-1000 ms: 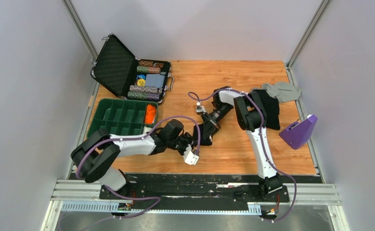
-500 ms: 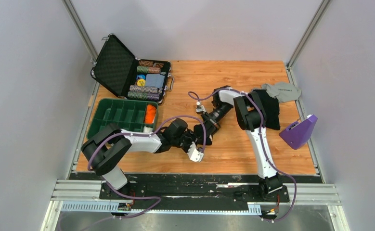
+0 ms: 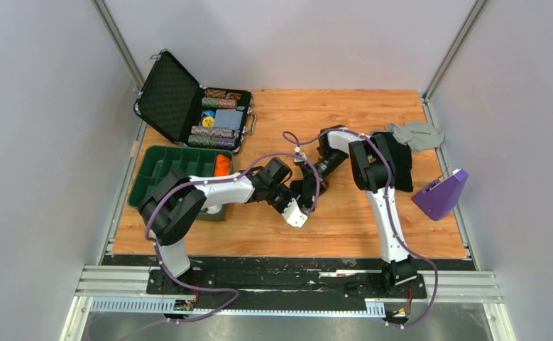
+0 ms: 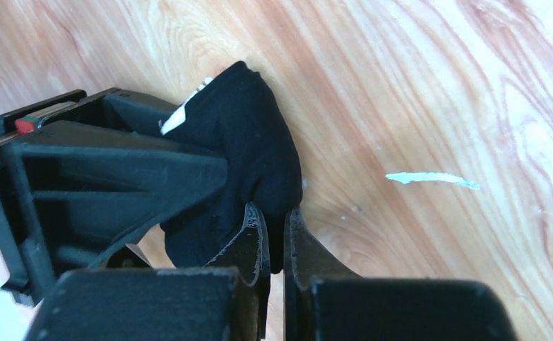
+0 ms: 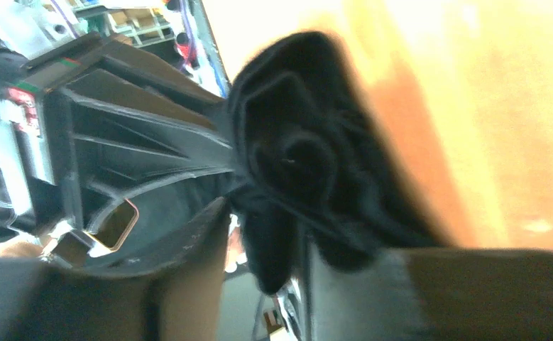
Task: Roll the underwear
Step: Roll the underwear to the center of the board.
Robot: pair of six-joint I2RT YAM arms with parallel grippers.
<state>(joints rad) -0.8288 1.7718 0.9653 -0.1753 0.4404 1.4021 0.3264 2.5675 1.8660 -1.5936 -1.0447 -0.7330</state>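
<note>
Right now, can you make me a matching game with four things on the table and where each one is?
Things:
1. underwear
2. green tray
3. purple object
4. open case

Places:
A. far left corner
B. right edge
C. mid-table, pinched by the left gripper as the right gripper opens
D. left side, nearer than the open case

Pairs: 1-C, 2-D, 3-B, 4-A

The underwear is wadded into a tight black roll, with spiral folds seen at one end and a bit of white waistband poking out. It's found off to the right of the green tray.
</note>
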